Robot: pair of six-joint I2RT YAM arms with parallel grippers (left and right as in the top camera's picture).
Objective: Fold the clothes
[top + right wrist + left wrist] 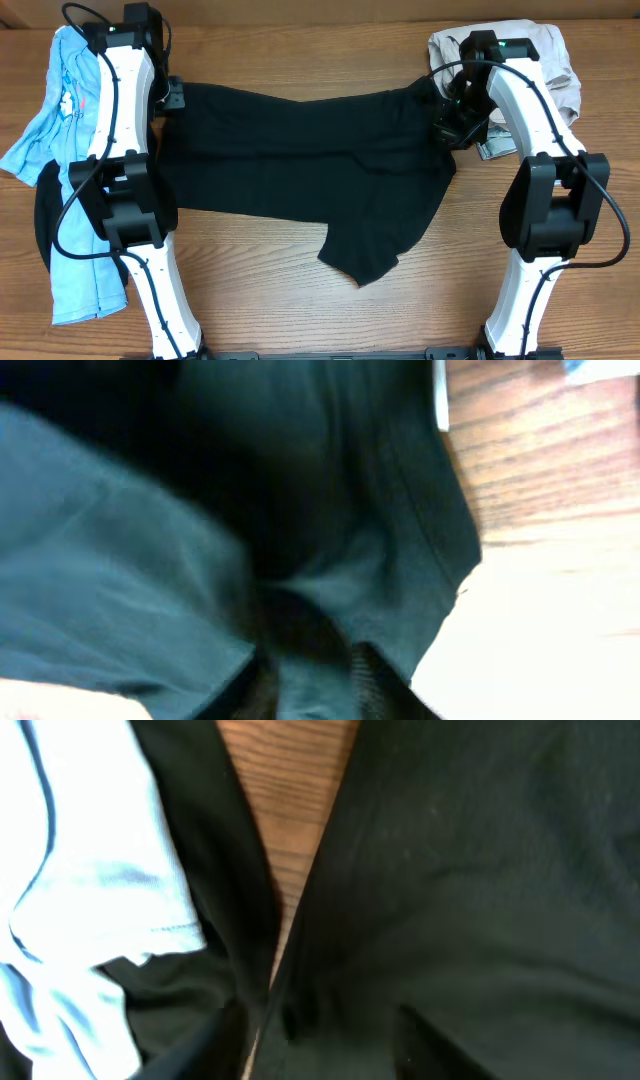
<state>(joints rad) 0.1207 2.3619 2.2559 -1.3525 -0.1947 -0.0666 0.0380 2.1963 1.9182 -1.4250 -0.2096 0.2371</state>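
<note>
Nearest, the wooden table (300, 300) is seen, brown and smooth, with a long straight grain running from side to side. On its middle a black shirt (300, 150) is spread wide and flat. The shirt is of soft matte fabric with shallow creases, and one short sleeve is turned toward the front edge.

At the left side a light blue T-shirt (45, 140) is laid crumpled along the table, partly under the left arm. A small red print is carried on it, but it is too small to be read. A second black garment (42, 225) is found just beside it, partly covered by the blue cloth.

Further back, the left gripper (172, 95) is placed at the left edge of the black shirt, and the right gripper (452, 128) at its right edge. In both wrist views mostly dark cloth is shown. The jaws of both are partly opened, but it cannot be told whether the fabric is held.

Farthest, at the right back corner, a beige piece (545, 50) is heaped in loose folds.
</note>
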